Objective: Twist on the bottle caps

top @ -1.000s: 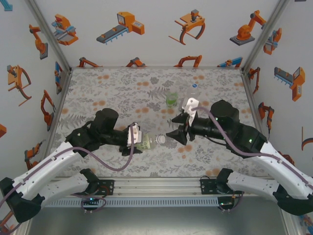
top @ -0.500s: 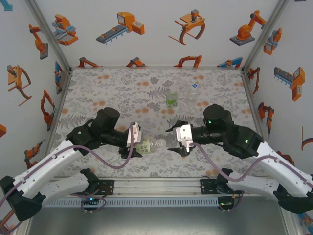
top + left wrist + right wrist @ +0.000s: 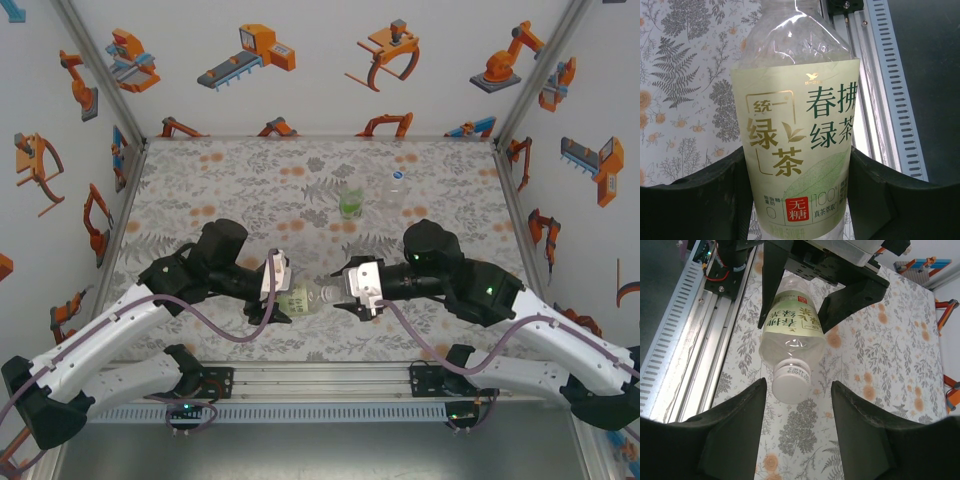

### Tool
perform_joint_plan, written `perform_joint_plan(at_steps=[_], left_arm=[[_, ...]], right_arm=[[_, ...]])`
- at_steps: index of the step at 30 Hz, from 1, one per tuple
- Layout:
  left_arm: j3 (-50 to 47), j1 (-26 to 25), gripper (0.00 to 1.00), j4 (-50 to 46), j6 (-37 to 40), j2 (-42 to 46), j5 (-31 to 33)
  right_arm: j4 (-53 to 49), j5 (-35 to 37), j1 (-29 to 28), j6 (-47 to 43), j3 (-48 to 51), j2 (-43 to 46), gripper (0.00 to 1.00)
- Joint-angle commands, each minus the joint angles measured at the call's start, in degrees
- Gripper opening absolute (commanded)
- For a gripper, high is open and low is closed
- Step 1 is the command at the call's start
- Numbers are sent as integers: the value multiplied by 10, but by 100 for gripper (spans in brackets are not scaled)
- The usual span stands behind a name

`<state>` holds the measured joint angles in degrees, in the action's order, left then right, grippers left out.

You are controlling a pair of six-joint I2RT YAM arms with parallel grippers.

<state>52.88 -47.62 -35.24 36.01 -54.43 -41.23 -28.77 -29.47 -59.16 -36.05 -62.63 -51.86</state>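
The clear plastic bottle with a pale yellow-green label (image 3: 795,135) was held on its side near the front edge of the floral-patterned table top (image 3: 220,180). It was clamped by the left gripper (image 3: 285,298), whose dark fingers (image 3: 700,200) were pressed against both sides of the labelled body. The neck was pointed toward the right arm. A white round screw cap (image 3: 791,382) was seated on the neck; how far it had been threaded could not be told. The right gripper (image 3: 345,290) was set around this cap with its jaws parted, and in the right wrist view a gap was seen between the cap and each finger (image 3: 735,425), so nothing was gripped. Toward the back of the table two further bottles were stood upright, near each other: a clear plastic bottle with a bright green label (image 3: 350,203) and, to its right, a nearly plain clear plastic bottle (image 3: 397,188).
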Motion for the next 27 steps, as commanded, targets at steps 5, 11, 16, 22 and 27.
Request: perform_joint_plan(at_steps=[5,11,16,22,27], left_arm=[[17,7,0,1,-17,-3,-33],[16,9,0,6,-19,-3,-37],[15,11,0,8,-19,-1,-41],[15,13,0,13,-20,6,-49],[14,13,0,15,-9,9,-53]], right_arm=[[15,5,-5,2,10,0,46],[15,7,-5,5,15,1,44],[19,7,-6,8,16,2,39],[25,6,-7,20,21,4,34],[42,5,-7,47,28,8,23]])
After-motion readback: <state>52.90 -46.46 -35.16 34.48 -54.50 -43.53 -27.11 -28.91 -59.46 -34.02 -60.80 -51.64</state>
